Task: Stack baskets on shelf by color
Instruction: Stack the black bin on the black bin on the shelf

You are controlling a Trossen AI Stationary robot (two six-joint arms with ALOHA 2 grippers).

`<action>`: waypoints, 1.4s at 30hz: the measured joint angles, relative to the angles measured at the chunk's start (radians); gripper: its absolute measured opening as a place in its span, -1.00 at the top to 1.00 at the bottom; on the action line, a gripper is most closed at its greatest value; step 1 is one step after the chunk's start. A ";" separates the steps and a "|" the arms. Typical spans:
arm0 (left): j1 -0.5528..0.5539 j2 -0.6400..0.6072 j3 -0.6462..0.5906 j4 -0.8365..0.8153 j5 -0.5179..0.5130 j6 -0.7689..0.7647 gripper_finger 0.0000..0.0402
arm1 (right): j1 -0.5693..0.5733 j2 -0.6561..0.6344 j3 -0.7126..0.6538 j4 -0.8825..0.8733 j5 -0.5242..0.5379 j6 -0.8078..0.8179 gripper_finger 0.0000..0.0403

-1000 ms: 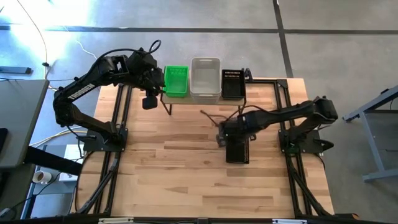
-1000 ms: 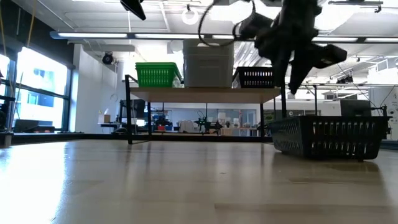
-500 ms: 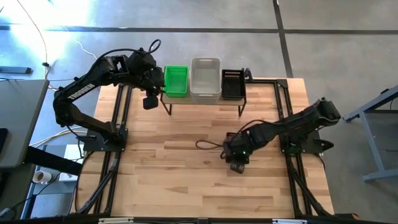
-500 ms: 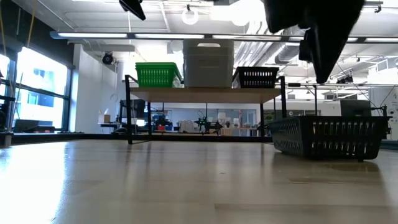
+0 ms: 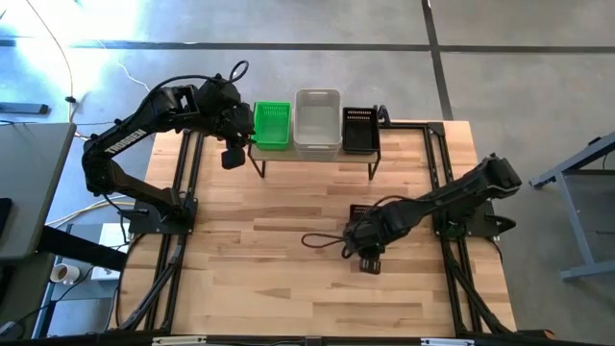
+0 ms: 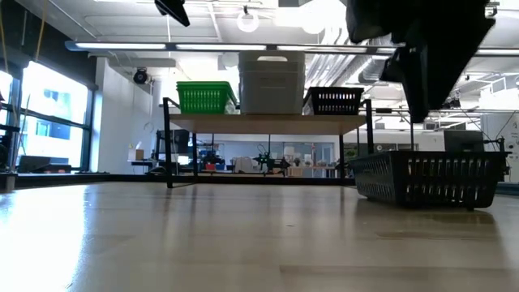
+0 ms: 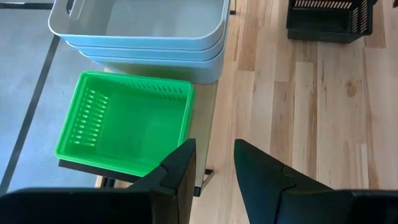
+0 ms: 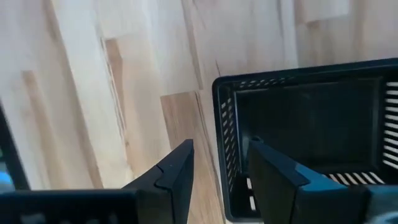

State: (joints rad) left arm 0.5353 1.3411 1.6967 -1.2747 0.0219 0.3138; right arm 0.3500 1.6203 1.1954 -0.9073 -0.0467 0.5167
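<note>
High view: the shelf [image 5: 312,154] sits at upper centre and carries a green basket [image 5: 272,125], a whitish-grey basket stack [image 5: 317,122] and a black basket [image 5: 359,129]. The left gripper [image 5: 237,123] hovers just beside the green one. The right gripper [image 5: 369,248] is at centre right, above a loose black basket [image 5: 359,209] that shows only as a sliver past the arm. A loop [image 5: 322,241] of that arm's own cable sticks out in the air from its wrist; it could snag or drag during a lift.

Low view: the loose black basket [image 6: 427,178] rests on the table at right, with the right arm dark above it. A descent off the wall could press on the rim and tip or shove the basket.

Left wrist view: the left fingers [image 7: 180,174] stand part-open with nothing between them; the green basket [image 7: 127,121] lies at centre left, beyond the fingertips.

Right wrist view: the right fingers [image 8: 177,168] are spread and empty. The basket's perforated wall [image 8: 225,149] runs between them, untouched; closing off-centre may let it slip.
</note>
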 joint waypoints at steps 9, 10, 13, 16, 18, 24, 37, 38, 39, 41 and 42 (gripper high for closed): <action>0.000 0.000 0.000 -0.003 0.000 0.003 0.49 | 0.000 0.113 0.000 0.008 -0.044 -0.001 0.33; 0.000 0.000 0.000 -0.003 0.000 0.003 0.49 | 0.000 0.128 0.000 0.007 -0.045 0.001 0.33; 0.000 0.000 0.000 -0.003 0.000 0.003 0.49 | 0.000 0.175 0.000 -0.001 -0.045 0.002 0.33; 0.000 0.000 0.000 -0.004 0.000 0.003 0.49 | -0.002 0.214 0.000 0.000 -0.059 0.006 0.36; 0.000 0.000 0.000 -0.004 0.000 0.003 0.49 | -0.002 0.230 0.000 0.000 -0.071 0.013 0.45; 0.000 0.000 0.000 -0.004 0.000 0.003 0.49 | 0.000 0.215 0.024 -0.016 -0.081 0.069 0.94; 0.000 0.000 0.000 -0.005 0.000 0.003 0.49 | 0.000 0.187 0.326 -0.235 0.056 0.086 1.00; 0.000 0.000 0.000 -0.005 0.000 0.003 0.49 | 0.000 0.187 0.352 -0.269 0.070 0.086 1.00; 0.000 0.000 0.000 -0.005 0.000 0.003 0.49 | -0.001 0.187 0.379 -0.303 0.083 0.086 1.00; 0.000 0.000 0.000 -0.005 0.000 0.003 0.49 | -0.002 0.187 0.433 -0.375 0.129 0.088 1.00; 0.000 0.000 0.000 -0.005 0.000 0.003 0.49 | -0.002 0.187 0.460 -0.412 0.152 0.087 1.00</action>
State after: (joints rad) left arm 0.5350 1.3411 1.6966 -1.2793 0.0216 0.3168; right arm 0.3477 1.8069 1.6556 -1.3193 0.1058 0.6041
